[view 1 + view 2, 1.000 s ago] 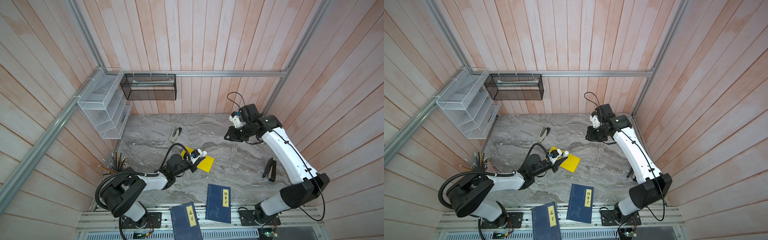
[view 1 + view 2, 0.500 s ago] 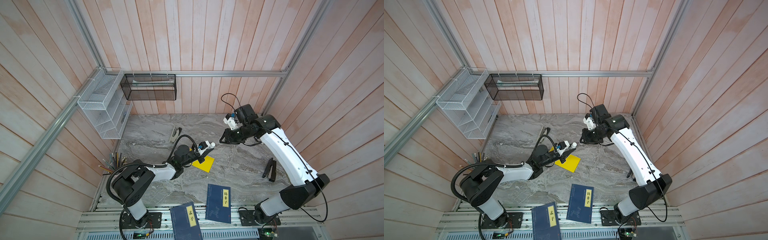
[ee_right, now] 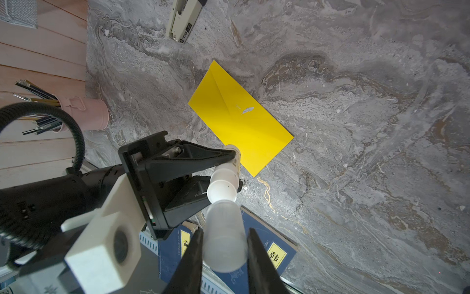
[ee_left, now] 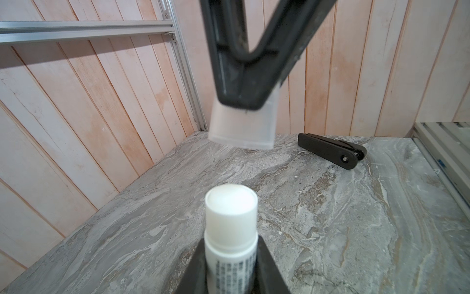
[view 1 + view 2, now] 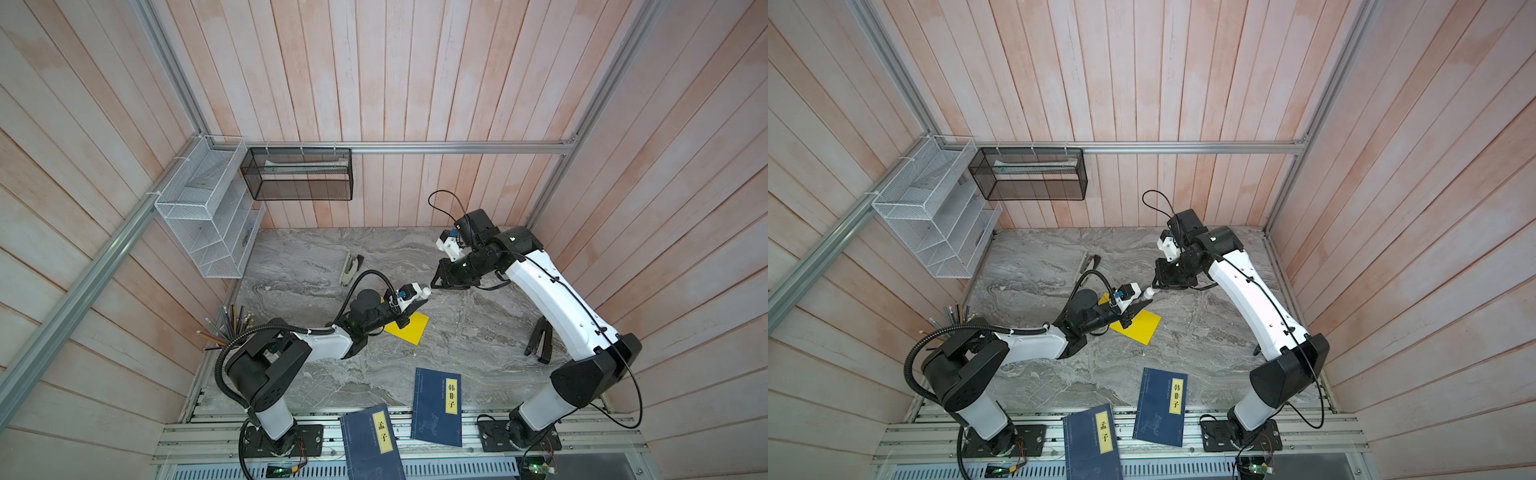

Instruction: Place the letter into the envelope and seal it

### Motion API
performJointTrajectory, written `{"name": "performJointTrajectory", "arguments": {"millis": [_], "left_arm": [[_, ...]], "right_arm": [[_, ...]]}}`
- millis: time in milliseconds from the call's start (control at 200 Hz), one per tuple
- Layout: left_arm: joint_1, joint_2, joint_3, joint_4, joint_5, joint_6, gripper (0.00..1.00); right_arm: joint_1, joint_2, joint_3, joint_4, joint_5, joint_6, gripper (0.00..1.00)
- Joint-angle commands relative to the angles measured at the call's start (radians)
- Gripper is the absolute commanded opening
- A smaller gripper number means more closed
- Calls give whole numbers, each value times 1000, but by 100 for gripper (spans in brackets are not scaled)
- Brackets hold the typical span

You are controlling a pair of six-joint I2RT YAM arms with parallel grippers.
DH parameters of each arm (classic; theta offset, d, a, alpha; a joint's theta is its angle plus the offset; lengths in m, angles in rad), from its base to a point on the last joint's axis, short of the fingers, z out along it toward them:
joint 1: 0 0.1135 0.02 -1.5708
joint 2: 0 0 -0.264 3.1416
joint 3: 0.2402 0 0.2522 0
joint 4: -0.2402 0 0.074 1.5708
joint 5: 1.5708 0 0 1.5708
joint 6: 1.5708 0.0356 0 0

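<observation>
Left wrist view: left gripper [image 4: 231, 245] jaws narrowly parted, clamped on uncapped glue stick [image 4: 231, 211].
Envelope [image 5: 409, 329]: flat on table [image 5: 478, 332], centre, partly beneath left gripper.
Right gripper [image 3: 225, 235]: narrowly parted, pinching translucent cap [image 3: 223, 224], just beyond stick's tip, apart.

The envelope [image 3: 241, 119] lies flat on my worktop [image 3: 356, 178], a bright yellow oblong set askew to the worktop's edges. Its tapered flap is folded down onto the body, and a small whitish smear sits at the flap's tip. I cannot tell whether the flap is stuck. In both top views my left arm [image 5: 328, 343] [image 5: 1038, 345] covers one end.
</observation>
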Motion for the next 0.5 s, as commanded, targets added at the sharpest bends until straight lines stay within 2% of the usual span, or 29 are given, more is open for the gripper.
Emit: {"name": "performJointTrajectory", "arguments": {"millis": [0,495], "left_arm": [[-5,12,16,32,17,13,0],[-6,12,18,42,8,22,0]], "right_arm": [[9,12,21,-30,3,3,27],[26,35,-9,-33,-5,-7,27]]}}
